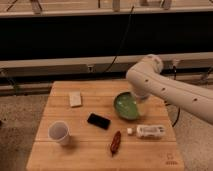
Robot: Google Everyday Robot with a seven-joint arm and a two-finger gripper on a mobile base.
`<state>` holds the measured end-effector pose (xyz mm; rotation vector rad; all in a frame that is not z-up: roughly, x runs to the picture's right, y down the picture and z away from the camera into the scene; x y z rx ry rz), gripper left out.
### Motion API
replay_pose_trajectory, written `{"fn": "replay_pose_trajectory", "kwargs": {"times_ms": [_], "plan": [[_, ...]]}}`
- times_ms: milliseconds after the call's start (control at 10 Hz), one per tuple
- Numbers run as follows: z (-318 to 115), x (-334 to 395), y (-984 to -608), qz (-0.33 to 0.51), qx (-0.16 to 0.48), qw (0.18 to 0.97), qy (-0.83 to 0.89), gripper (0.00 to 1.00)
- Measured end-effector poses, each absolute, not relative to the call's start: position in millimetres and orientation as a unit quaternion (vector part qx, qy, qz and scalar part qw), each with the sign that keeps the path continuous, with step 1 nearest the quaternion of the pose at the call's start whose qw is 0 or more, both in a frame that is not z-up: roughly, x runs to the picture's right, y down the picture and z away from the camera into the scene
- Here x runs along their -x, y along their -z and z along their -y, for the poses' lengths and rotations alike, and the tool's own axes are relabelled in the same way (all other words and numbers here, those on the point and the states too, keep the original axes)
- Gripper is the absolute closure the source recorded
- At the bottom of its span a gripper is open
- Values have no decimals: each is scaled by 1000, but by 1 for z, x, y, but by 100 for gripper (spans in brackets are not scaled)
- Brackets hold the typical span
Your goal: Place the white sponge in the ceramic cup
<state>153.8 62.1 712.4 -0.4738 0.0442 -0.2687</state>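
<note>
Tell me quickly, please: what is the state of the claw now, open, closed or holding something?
Claw: open, holding nothing, over the far right edge of the green bowl; the white sponge lies apart from it, untouched.

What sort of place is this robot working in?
Probably a robotics test lab: a wooden table staged with unrelated items, a cable running down the dark wall, a speckled floor. The gripper hangs over the green bowl.

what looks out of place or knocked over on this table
Only the white bottle stands out: it lies on its side just in front of the green bowl. Nothing looks spilled. The gripper hangs over the bowl's right rim.
</note>
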Motion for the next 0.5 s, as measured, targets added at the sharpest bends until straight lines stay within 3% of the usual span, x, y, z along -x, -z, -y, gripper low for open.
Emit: {"fn": "replay_pose_trajectory", "kwargs": {"times_ms": [500], "plan": [[-42, -124, -725, -20, 211, 962, 173, 20]]}}
